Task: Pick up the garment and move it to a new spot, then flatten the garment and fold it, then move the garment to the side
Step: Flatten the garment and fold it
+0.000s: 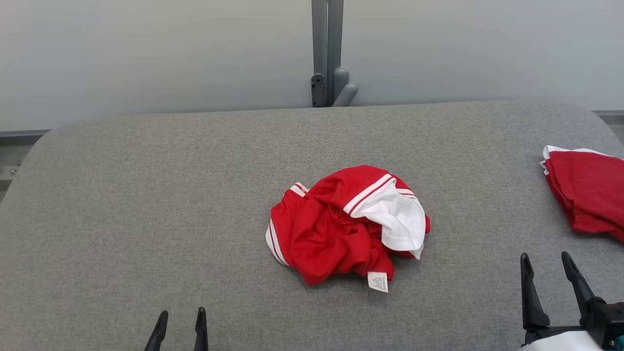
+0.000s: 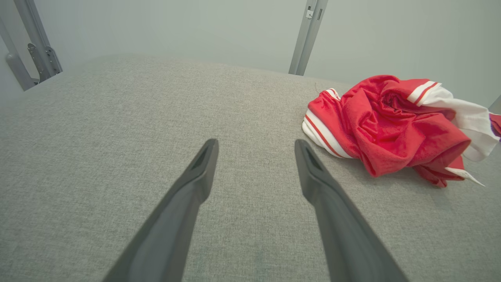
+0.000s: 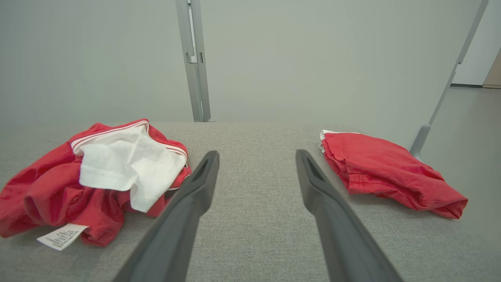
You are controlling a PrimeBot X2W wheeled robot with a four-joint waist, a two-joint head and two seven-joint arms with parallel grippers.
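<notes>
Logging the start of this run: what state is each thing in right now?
Middle garment: crumpled in a heap, not held.
Right garment: folded, lying apart from the heap.
Left gripper: open, empty.
Right gripper: open, empty.

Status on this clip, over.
Open and empty: left gripper, right gripper. Centre: crumpled red garment, untouched. Off right: second red garment, folded, not in the way.

The garment point(image 1: 336, 229) lies crumpled in a heap at the middle of the surface point(image 1: 146, 195), red with white striped trim, a white panel point(image 1: 399, 217) at its 3 o'clock, label point(image 1: 378, 282) at 6 o'clock.
</notes>
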